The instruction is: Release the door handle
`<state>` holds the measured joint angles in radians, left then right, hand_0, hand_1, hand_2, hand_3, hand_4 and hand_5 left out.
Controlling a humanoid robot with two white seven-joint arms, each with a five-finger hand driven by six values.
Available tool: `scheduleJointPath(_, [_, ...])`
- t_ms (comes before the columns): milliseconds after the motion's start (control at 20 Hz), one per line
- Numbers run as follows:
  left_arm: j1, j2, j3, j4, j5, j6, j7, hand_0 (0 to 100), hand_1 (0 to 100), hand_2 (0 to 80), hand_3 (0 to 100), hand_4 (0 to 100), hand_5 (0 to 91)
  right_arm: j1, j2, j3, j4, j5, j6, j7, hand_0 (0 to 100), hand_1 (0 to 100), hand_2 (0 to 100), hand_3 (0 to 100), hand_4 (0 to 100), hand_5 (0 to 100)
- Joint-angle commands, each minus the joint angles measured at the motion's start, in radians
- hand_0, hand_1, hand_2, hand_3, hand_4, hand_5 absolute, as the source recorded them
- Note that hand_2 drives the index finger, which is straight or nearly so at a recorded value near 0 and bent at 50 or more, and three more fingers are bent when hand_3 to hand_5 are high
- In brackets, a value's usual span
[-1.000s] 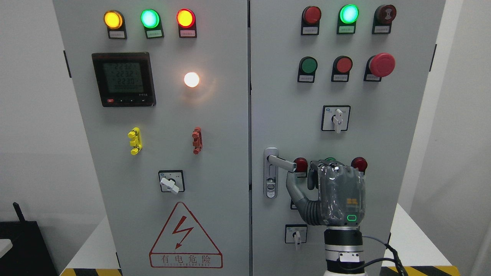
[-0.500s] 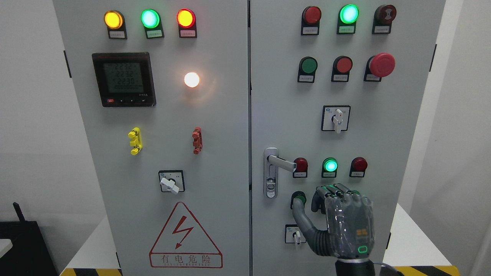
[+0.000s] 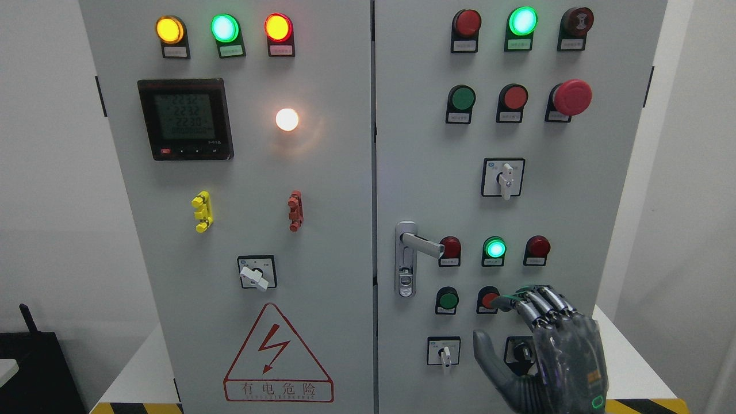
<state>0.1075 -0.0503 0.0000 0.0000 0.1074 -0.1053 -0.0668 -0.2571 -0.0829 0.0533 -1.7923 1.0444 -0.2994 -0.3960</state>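
The silver door handle [image 3: 421, 245] sits on its lock plate [image 3: 406, 259] at the left edge of the right cabinet door, its lever sticking out to the right. My right hand [image 3: 546, 345] is below and to the right of it, well clear, near the bottom edge. Its fingers [image 3: 532, 302] are loosely curled and hold nothing; the thumb [image 3: 486, 351] sticks out to the left. The left hand is out of view.
The grey control cabinet [image 3: 322, 190] fills the view, with indicator lamps, push buttons, rotary switches, a red emergency stop [image 3: 572, 96], a digital meter [image 3: 185, 119] and a warning triangle [image 3: 278, 356]. A red button [image 3: 489, 299] is right by my fingertips.
My right hand has dropped from beside the handle lever and moved down and to the right, uncovering the green lamp and lower buttons. The handle has not moved.
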Motion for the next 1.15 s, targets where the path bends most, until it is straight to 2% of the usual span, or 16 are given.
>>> scheduleJointPath(0, [0.0,0.001,-0.014,0.02,0.0,-0.001,-0.001,12,39,0.0,0,0,0.0,0.007,-0.081,-0.069,-0.022,-0.037,-0.007,0.016,42,24,0,0,0,0])
scheduleJointPath(700, [0.0,0.0,-0.014,0.02,0.0,-0.001,-0.001,12,39,0.0,0,0,0.0,0.006,-0.072,-0.058,-0.032,-0.043,-0.006,0.022,43,25,0,0,0,0])
scheduleJointPath(850, [0.0,0.0,-0.014,0.02,0.0,-0.001,-0.001,12,39,0.0,0,0,0.0,0.006,-0.071,-0.056,-0.032,-0.043,-0.006,0.045,42,26,0,0,0,0])
scheduleJointPath(1100, [0.0,0.001,-0.014,0.02,0.0,-0.001,-0.001,12,39,0.0,0,0,0.0,0.007,-0.071,-0.058,-0.032,-0.043,-0.006,0.046,42,26,0,0,0,0])
